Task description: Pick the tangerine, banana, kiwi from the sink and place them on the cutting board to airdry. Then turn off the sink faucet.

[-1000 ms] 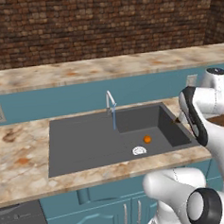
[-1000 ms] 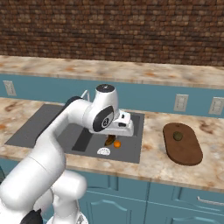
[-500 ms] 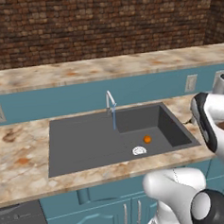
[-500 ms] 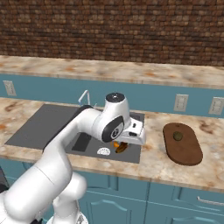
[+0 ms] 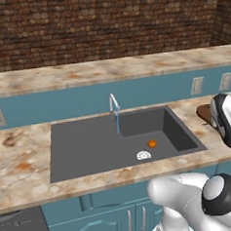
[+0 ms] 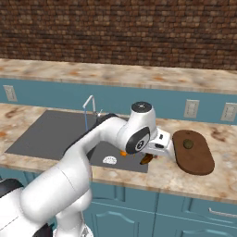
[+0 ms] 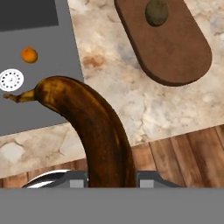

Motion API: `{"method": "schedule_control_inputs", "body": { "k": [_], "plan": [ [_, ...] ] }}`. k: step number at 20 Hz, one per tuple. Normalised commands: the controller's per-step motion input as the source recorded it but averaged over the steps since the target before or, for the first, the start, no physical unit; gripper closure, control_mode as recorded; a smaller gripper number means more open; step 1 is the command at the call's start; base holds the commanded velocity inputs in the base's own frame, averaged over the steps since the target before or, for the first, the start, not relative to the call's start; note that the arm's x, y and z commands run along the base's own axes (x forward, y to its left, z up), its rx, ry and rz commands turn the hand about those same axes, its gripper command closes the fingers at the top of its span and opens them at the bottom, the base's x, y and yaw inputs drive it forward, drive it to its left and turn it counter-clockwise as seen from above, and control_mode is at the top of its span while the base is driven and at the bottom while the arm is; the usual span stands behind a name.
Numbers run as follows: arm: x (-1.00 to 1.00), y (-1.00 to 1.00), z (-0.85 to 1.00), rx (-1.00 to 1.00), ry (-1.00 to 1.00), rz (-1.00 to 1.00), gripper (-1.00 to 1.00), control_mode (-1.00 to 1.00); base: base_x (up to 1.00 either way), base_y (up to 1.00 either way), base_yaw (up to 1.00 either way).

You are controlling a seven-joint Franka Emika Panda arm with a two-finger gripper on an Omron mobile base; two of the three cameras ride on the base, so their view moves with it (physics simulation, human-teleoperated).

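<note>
My gripper [image 7: 111, 178] is shut on the banana [image 7: 94, 131], a dark brown crescent that hangs over the counter strip between the sink [image 7: 52, 39] and the cutting board [image 7: 175, 48]. From the right base the banana [image 6: 146, 159] shows under my gripper [image 6: 151, 155], just left of the cutting board [image 6: 195, 156]. The kiwi [image 6: 188, 144] lies on the board's far part, also visible as the olive kiwi [image 7: 156, 12]. The tangerine [image 5: 152, 143] rests on the sink [image 5: 90, 148] floor near the white drain [image 5: 143, 155]. A thin blue stream runs from the sink faucet [image 5: 114, 105].
Marble counter [image 6: 185, 178] surrounds the sink and board. Wall outlets [image 6: 190, 108] sit on the blue backsplash behind. Past the counter's front edge lies a wooden floor [image 7: 183, 153].
The arm has swung right with the banana, from above the sink's right part to over the counter beside the cutting board. The tangerine and kiwi have not moved.
</note>
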Motion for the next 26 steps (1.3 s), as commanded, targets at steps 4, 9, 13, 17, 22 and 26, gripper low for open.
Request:
{"method": "schedule_control_inputs", "body": {
  "k": [4,9,13,17,22,26],
  "plan": [
    [0.09,-0.66,0.0,0.0,0.0,-0.03,1.0,-1.0,0.0,0.0,0.0],
    [0.1,-0.47,0.0,0.0,0.0,0.0,1.0,-1.0,0.0,0.0,0.0],
    [-0.02,-0.08,0.0,0.0,-0.01,0.0,1.0,-1.0,0.0,0.0,0.0],
    [0.18,-0.28,0.0,0.0,-0.01,0.0,1.0,-1.0,0.0,0.0,0.0],
    [0.14,-0.24,0.0,0.0,-0.08,0.02,1.0,-1.0,0.0,0.0,0.0],
    [0.18,-0.16,-0.05,0.0,-0.08,0.03,1.0,-1.0,0.0,0.0,0.0]
  ]
}}
